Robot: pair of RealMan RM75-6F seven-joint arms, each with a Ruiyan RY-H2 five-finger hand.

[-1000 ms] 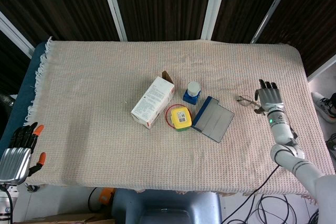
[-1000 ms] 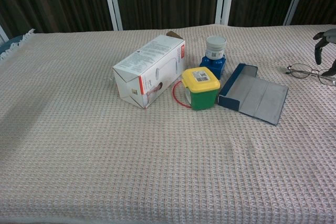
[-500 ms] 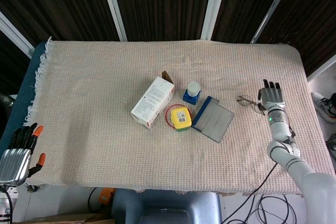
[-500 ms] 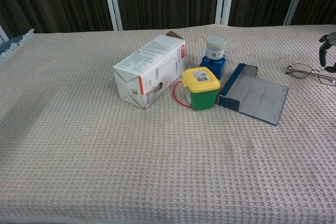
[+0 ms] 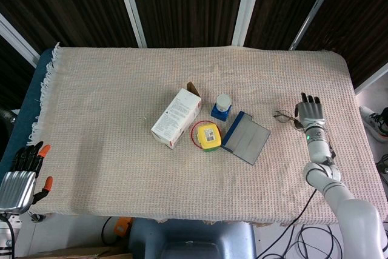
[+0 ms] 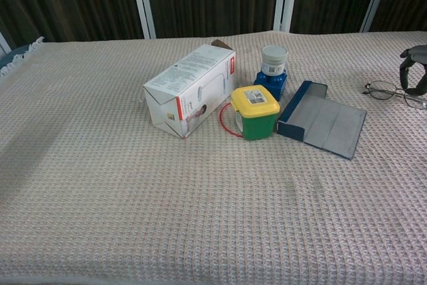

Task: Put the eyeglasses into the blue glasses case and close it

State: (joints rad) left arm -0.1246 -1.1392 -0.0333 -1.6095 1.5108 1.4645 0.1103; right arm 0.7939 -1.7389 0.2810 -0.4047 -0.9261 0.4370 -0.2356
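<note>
I hold my right hand (image 5: 311, 114) beside the thin wire-framed eyeglasses (image 5: 286, 117), fingers (image 5: 309, 98) spread to pinch them; the open blue glasses case (image 5: 245, 136) waits nearby.

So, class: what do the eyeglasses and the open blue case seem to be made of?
Eyeglasses: probably thin metal wire, since the rims are fine and dark, with clear lenses. Blue glasses case: stiff board or plastic, going by its flat panels and matte grey lining; the exact material is unclear.

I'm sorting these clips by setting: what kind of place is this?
Probably a lab or robot test room, not a home: a table under a beige woven cloth, cables on the floor below its edge, and dark slatted wall panels behind.
</note>
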